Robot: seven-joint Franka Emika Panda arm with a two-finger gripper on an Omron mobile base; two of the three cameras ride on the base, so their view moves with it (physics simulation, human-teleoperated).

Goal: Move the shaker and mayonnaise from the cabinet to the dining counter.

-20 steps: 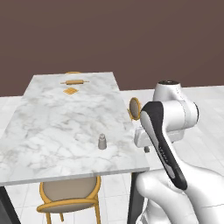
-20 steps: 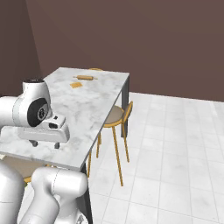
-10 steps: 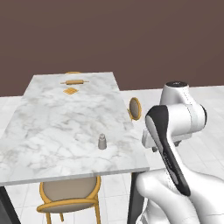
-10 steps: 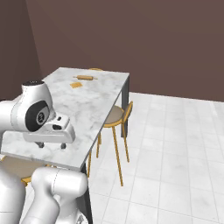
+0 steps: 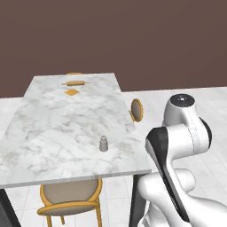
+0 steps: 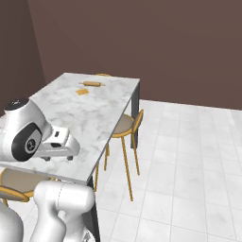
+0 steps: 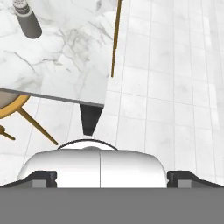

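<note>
The shaker [image 5: 103, 143], small and pale grey with a rounded cap, stands upright on the dining counter [image 5: 57, 119] near its front right corner. The hand view looks down on the shaker [image 7: 27, 19] at the upper left, with the counter's corner [image 7: 65, 61] below it. My gripper [image 7: 112, 177] is open and holds nothing. It hangs just off the counter's front right corner, and the gripper [image 6: 59, 157] is well clear of the shaker. The mayonnaise and the cabinet are out of view.
A rolling pin [image 5: 75, 83] and a small orange square item [image 5: 71, 92] lie at the counter's far end. Orange-wood chairs stand at the near side [image 5: 71, 197] and right side [image 6: 125, 125]. White tiled floor [image 6: 189, 156] stretches to the right.
The arm has drawn back a little to the right, away from the shaker. The shaker stays where it stood on the counter, and the gripper stays open.
</note>
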